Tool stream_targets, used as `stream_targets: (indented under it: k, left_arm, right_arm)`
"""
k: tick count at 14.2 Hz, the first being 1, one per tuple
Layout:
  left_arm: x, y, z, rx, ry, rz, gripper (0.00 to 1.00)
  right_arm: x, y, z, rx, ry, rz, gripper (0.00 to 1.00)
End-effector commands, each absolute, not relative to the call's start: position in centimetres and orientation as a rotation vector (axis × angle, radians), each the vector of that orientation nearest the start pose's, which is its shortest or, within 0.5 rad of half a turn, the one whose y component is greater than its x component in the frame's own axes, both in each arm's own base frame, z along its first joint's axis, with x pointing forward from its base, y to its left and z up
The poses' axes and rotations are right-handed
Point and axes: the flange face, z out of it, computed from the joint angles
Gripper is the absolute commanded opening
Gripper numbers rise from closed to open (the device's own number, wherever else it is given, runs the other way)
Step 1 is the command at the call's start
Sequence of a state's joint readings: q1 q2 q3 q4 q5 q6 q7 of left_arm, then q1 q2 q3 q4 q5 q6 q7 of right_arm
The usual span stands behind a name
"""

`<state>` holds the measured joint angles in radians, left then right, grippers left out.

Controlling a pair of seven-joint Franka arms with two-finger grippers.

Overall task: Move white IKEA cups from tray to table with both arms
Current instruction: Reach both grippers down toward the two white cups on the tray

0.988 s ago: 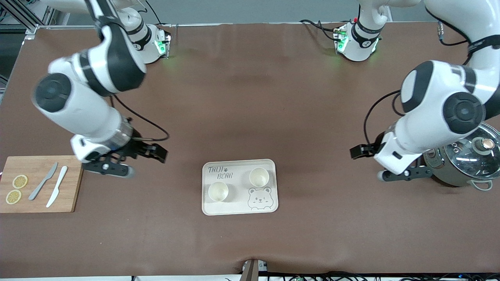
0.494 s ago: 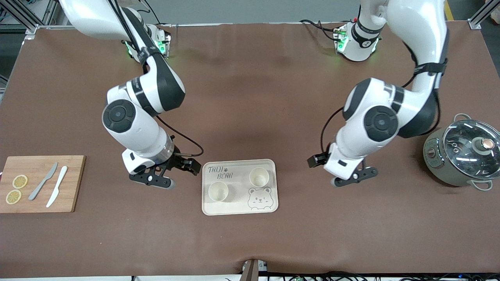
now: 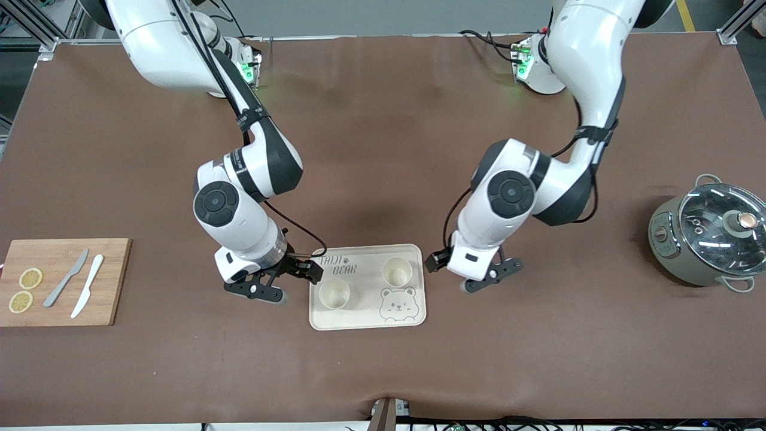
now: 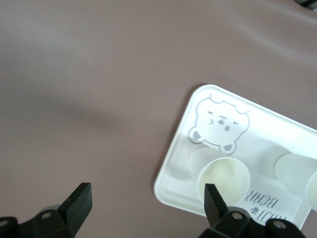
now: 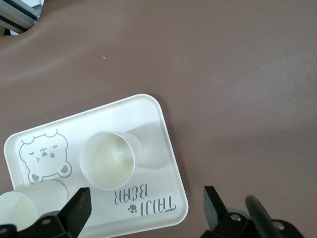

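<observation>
Bamboo cutting board [image 3: 60, 281] at the right arm's end of the brown worktop [image 3: 371, 149]; on it two lemon slices [image 3: 26, 290], a grey knife [image 3: 66, 278] and a white knife [image 3: 87, 285].

Right end effector [image 3: 281, 282] well above the worktop, just beside the bear tray [image 3: 413, 317] on the side toward the right arm's end. Fingers spread wide, nothing between them (the right wrist view shows both fingertips [image 5: 79, 206] apart, with the tray edge and bare worktop in the gap).

The cream bear tray lies mid-worktop, printed "TAIJI BEAR" with a bear face. Both white IKEA cups stand upright and open on it: one cup [image 3: 334, 293] under the lettering, nearer to the front camera and toward the right arm's end; the other cup [image 3: 397, 270] above the bear face, farther from the camera. The two are apart, not touching.

Left end effector [image 3: 467, 278] well above the worktop beside the tray's other short edge, fingers also wide and empty (left wrist view: fingertips [image 4: 79, 198] apart, one just at the tray rim by the closer cup [image 4: 223, 178]).

Steel pot with glass lid [image 3: 709, 233] at the left arm's end, well apart from the tray.
</observation>
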<state>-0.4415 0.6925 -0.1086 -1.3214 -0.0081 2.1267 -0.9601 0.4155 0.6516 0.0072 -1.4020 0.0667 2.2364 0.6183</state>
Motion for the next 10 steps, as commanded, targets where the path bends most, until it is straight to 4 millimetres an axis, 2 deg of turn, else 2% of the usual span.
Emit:
stream_targets:
  k: [1, 6, 10]
  left_arm:
    - [65.0, -39.5, 32.5, -3.187, -0.748, -0.138, 1.00]
    - [63.7, -43.5, 28.0, -3.161, -0.750, -0.245, 1.00]
    - [63.0, -44.6, 25.9, -3.149, -0.740, -0.267, 1.00]
  right_arm:
    - [68.3, 31.0, 33.2, -2.966, 0.369, -0.219, 1.00]
    - [68.5, 31.8, 30.1, -2.958, 0.360, -0.241, 1.00]
    - [68.4, 32.5, 27.7, -2.956, 0.347, -0.257, 1.00]
